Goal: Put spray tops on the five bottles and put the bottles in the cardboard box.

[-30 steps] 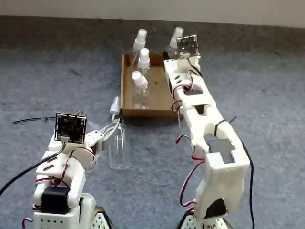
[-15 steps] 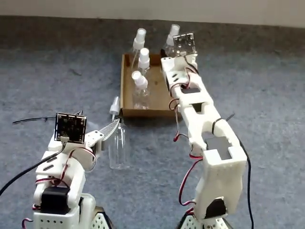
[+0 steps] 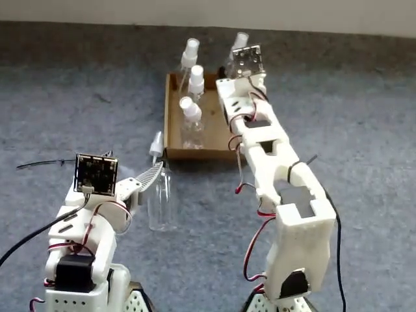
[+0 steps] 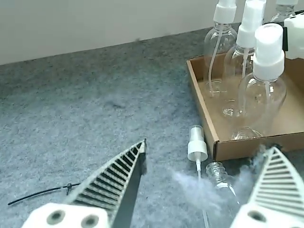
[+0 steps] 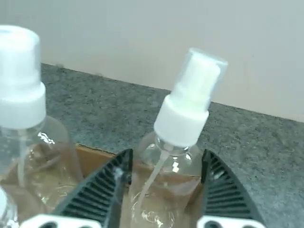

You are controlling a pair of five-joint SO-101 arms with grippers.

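- Right claw (image 5: 166,156), we see, releases a capped bottle (image 5: 179,135) at the cardboard box's (image 3: 169,117) far end.
- Left claw (image 4: 209,147) spreads open near an uncapped bottle (image 4: 219,175).

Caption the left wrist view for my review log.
Open left gripper near an uncapped bottle and loose spray top, beside the cardboard box holding capped bottles.
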